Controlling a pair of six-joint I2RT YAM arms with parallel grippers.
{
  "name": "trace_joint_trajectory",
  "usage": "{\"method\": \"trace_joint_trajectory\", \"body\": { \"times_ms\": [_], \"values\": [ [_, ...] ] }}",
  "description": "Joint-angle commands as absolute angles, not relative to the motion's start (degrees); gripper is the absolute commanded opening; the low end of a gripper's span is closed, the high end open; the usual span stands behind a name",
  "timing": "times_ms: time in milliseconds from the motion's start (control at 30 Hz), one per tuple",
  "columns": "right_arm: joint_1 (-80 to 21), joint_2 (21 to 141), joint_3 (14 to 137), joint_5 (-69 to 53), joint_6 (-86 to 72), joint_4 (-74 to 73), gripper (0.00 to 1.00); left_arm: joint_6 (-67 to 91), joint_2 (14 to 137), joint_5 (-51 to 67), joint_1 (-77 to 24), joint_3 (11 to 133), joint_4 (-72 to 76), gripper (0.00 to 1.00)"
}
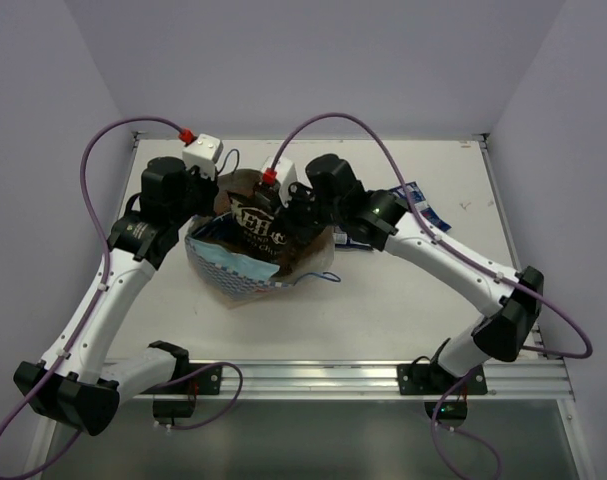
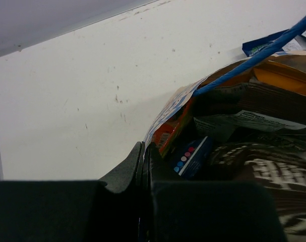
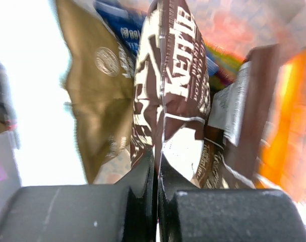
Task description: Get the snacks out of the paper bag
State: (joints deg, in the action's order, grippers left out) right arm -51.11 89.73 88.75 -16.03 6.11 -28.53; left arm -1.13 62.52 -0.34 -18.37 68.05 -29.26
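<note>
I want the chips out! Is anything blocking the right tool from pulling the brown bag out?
Nothing visible blocks it. The right tool is shut on the brown chip bag, which sticks out of the open paper bag. An orange bag only crowds beside it.

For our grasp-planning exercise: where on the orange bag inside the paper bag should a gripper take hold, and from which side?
Probably the orange bag's exposed edge, reached through the paper bag's open mouth. Only that flat strip shows along the wall; brown chip bags cover the rest, one pinched by the right gripper.
</note>
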Motion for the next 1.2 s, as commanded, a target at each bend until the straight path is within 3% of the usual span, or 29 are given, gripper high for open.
{"method": "trace_joint_trajectory", "body": {
  "times_ms": [0, 333, 700, 933, 1167],
  "values": [
    [-51.7, 80.1, 98.6, -19.4, 3.4, -25.7, 0.00, -1.0, 61.2, -4.5, -18.8, 71.2, -26.1, 0.00],
    [-49.1, 73.0, 105.5, -10.6, -3.6, -26.5, 0.00, -0.5, 60.6, -14.0, -18.8, 73.1, -30.0, 0.00],
    [-25.8, 68.9, 104.6, -13.4, -16.0, -18.0, 0.00, 1.1, 60.1, -15.4, -18.8, 72.1, -30.0, 0.00],
    [-11.1, 80.0, 99.6, -21.9, -24.2, -12.6, 0.00, 0.8, 60.6, -12.9, -18.7, 72.7, -29.0, 0.00],
    [-10.1, 100.7, 105.2, -34.4, -29.7, -2.0, 0.00, 1.1, 61.3, -10.6, -18.8, 72.8, -29.0, 0.00]
  ]
}}
